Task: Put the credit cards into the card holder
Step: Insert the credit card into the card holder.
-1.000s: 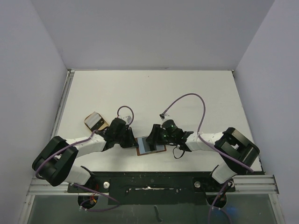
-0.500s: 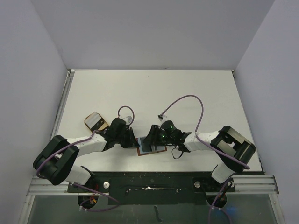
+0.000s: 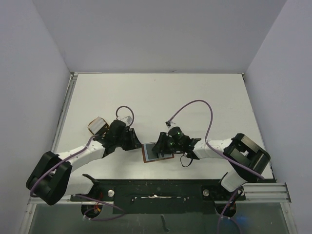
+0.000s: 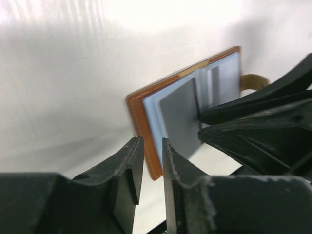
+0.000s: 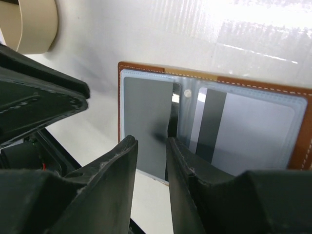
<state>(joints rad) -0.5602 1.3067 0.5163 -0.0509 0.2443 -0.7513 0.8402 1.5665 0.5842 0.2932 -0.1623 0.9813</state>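
The card holder point(image 3: 147, 156) lies open on the table between both arms, brown outside point(image 4: 139, 105), pale blue inside with a dark stripe point(image 5: 212, 122). One grey credit card point(image 5: 146, 112) lies flat on its left page point(image 4: 180, 117). My right gripper point(image 5: 150, 139) is open, its fingers low over that card, one tip at the card's inner edge. My left gripper point(image 4: 152, 140) stands just off the holder's outer brown edge, its jaws a narrow gap apart with nothing between them. From above, the left gripper point(image 3: 136, 144) and right gripper point(image 3: 161, 146) flank the holder.
A tan open box with cards in it sits on the table left of the left gripper and shows at the top left corner point(image 5: 31, 22) of the right wrist view. The table's near edge and black base rail point(image 3: 156, 187) run close in front of the holder.
The left gripper's jaws have parted slightly and that arm has drawn back a little to the upper left. The right gripper's jaws have narrowed over the card.
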